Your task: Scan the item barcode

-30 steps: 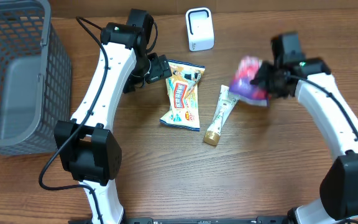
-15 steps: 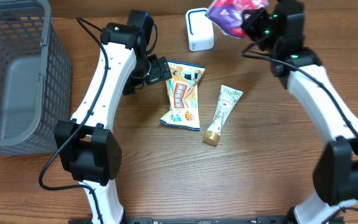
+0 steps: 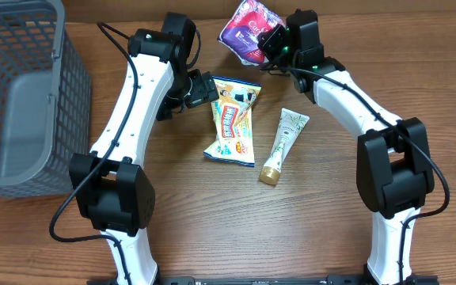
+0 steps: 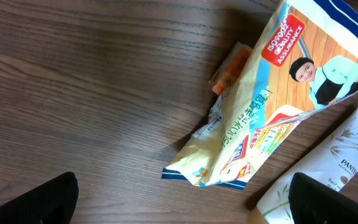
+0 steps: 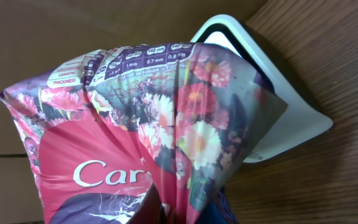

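At the top centre of the overhead frame the right gripper [image 3: 270, 39] is pinched tight on a pink and purple floral pack [image 3: 246, 28]. It holds the pack off the table, directly over the white scanner [image 5: 289, 106], which shows behind the pack in the right wrist view. The left gripper [image 3: 203, 88] stands wide open and holds nothing, just left of a yellow snack bag [image 3: 233, 120] lying flat at mid-frame. A white Pantene tube [image 3: 284, 146] lies right of the bag. A grey mesh basket [image 3: 68, 95] fills the upper left.

Setting: likely a lab bench mocked up as a shop checkout. Wood table [image 3: 236, 229], mesh basket [image 3: 74, 95], white scanner [image 5: 294, 121], snack packet [image 3: 232, 123], tube [image 3: 283, 142].
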Available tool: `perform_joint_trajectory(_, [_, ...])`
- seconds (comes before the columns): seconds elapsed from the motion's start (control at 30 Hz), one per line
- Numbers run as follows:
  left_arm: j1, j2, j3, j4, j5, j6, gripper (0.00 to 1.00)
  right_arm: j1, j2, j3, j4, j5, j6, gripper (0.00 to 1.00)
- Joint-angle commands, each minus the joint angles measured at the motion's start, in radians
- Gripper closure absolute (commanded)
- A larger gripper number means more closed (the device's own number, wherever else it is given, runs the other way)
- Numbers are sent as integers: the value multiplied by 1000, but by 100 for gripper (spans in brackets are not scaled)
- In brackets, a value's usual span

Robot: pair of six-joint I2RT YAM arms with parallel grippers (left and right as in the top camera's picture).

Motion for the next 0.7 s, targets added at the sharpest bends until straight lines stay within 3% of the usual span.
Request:
perform_joint_trajectory(0.0, [-7,-5,11,1,11,-13,0,8,-12,37,-19,79,-28,96])
perform_joint_trajectory(0.23, [-7,-5,11,1,11,-13,0,-1,-15,42,-38,81,-55,96])
perform_joint_trajectory(0.33, [-7,-5,11,1,11,-13,0,-41,-39,95,-122,61,-63,96])
perform_joint_trajectory(0.47, [-7,-5,11,0,11,-13,0,-165,-107,244,-383,103,-84,96])
perform_joint_trajectory(0.53, [-8,-5,11,0,11,-13,0,-296,-146,334,-599,131,-84,96])
perform_joint_trajectory(0.67, [-7,-5,11,1,11,-13,0,-510,-169,360,-813,134,-84,96])
